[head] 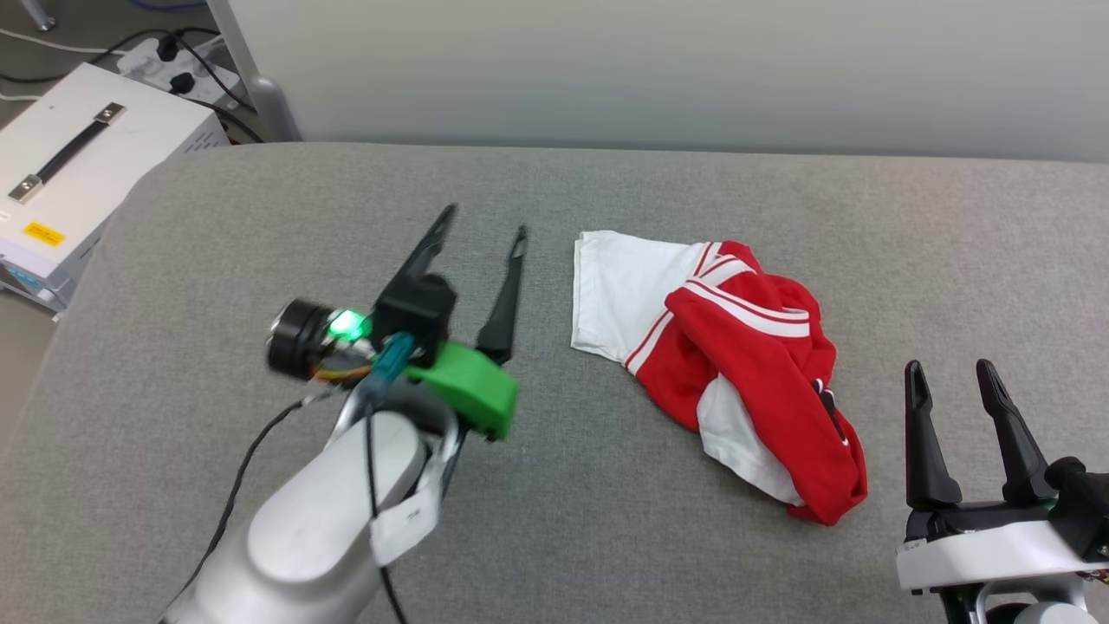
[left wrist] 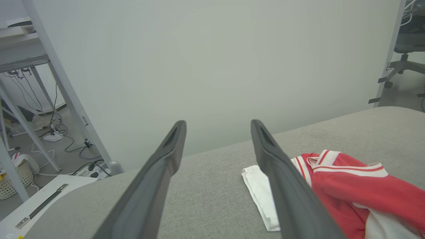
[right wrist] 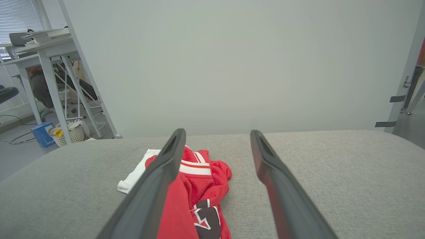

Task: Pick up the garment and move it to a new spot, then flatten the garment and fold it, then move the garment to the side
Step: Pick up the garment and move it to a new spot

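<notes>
Lab/office space: white desks [right wrist: 54,46], floor pwr strip [head: 178,69], office chair [left wrist: 403,64].

The garment [head: 754,347], right of the middle in the head view, is seen as soft, matt cloth, creased and rumpled. The padded surface [head: 606,537] beneath it is covered in grey woven fabric of fine, slightly rough grain. The long fingers of the left gripper [head: 483,224] and the right gripper [head: 951,371] are seen as dark, matt plastic. At lower left, a green cover [head: 468,386] is finished in smooth plastic, and the pale forearm [head: 321,520] in a smooth, faintly glossy shell. At upper left, a white box [head: 87,165] is shown smooth and matt, its black handle held by shiny metal ends.
</notes>
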Available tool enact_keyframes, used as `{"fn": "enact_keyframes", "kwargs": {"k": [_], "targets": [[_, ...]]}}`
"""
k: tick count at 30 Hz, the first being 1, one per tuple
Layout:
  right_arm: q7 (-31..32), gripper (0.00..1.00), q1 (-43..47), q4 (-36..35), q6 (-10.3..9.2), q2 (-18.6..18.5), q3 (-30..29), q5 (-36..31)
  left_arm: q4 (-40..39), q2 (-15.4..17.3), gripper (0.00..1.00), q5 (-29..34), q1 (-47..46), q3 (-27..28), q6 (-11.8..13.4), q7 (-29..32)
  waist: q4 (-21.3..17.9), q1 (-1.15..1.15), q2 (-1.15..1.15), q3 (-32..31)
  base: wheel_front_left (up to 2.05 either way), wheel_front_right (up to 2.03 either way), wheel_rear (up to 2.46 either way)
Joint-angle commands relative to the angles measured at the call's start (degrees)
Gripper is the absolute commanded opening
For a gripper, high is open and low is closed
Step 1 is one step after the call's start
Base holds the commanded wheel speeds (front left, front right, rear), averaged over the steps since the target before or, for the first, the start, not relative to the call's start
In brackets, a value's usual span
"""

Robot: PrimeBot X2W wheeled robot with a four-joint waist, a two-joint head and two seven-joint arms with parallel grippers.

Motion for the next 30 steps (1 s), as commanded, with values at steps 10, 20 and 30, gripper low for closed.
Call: {"fn": "enact_keyframes", "kwargs": {"k": [10,20,30], "targets": [[-0.52,1.0,2.55,-0.39,-0.05,-0.1,0.77,-1.83,-8.27,1.34,1.0,6.2,19.48,15.54,0.69,-0.32,1.13,0.0,0.28,-3.42,0.0,0.0,0.0],[-0.52,1.0,3.62,0.05,-0.05,-0.1,1.1,-2.92,-8.1,-4.33,1.0,12.22,29.55,23.89,-6.02,-0.32,0.38,0.0,0.28,-4.41,0.0,0.0,0.0],[-0.52,1.0,5.21,2.03,-0.05,-0.1,1.69,-3.82,-7.09,-9.4,1.0,17.6,33.78,30.49,-11.05,-0.32,0.41,0.0,0.28,-4.5,0.0,0.0,0.0]]}}
